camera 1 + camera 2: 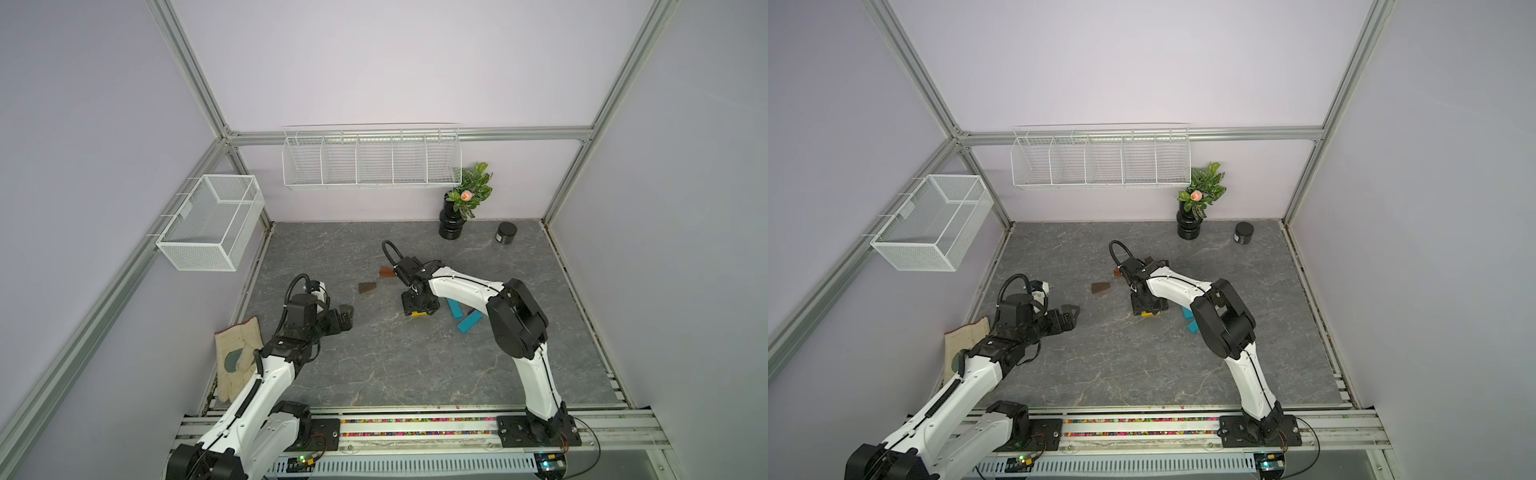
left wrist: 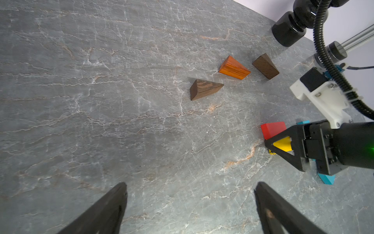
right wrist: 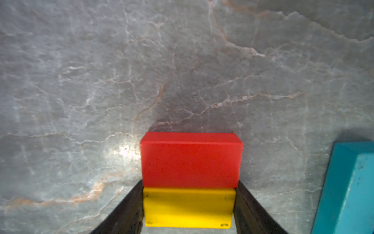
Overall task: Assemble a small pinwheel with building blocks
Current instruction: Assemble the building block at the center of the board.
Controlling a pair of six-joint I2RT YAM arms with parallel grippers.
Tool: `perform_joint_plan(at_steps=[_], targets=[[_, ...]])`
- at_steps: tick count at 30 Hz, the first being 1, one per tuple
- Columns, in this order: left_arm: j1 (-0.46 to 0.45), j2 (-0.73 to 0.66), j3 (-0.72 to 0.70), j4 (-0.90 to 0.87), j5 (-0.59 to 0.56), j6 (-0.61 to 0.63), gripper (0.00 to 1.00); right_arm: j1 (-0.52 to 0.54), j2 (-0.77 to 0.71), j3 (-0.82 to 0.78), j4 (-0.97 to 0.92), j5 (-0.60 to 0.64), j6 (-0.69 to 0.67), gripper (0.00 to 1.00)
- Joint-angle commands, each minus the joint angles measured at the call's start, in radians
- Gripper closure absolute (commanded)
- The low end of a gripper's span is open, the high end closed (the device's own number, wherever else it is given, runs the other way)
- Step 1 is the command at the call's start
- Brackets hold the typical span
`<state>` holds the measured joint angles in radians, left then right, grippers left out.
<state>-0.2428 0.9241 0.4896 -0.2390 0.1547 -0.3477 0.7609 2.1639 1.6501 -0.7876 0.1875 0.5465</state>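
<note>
Steeply bent right arm (image 1: 457, 286), jaws gripping yellow block (image 3: 188, 206), left arm (image 1: 270, 382) hovering

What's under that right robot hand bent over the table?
A yellow block, gripped by the right hand, with a red block flush against it. In both top views the hand covers all but a yellow edge.

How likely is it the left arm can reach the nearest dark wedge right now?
Probably yes: the left end effector is open and empty, and only bare table separates it from the nearest dark wedge.
</note>
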Motion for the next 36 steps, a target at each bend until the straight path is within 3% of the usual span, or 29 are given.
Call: perform_joint_plan(at_steps=[1, 20, 36], targets=[[-0.005, 0.002, -0.009, 0.013, -0.006, -0.013, 0.0, -0.003, 0.02, 0.019, -0.001, 0.015, 0.004, 0.33], [-0.006, 0.002, -0.011, 0.013, -0.006, -0.014, 0.0, -0.005, 0.032, 0.04, -0.011, 0.019, -0.012, 0.23], [-0.006, 0.001, -0.011, 0.013, -0.006, -0.013, 0.0, -0.018, 0.074, 0.088, -0.04, 0.02, -0.019, 0.25]])
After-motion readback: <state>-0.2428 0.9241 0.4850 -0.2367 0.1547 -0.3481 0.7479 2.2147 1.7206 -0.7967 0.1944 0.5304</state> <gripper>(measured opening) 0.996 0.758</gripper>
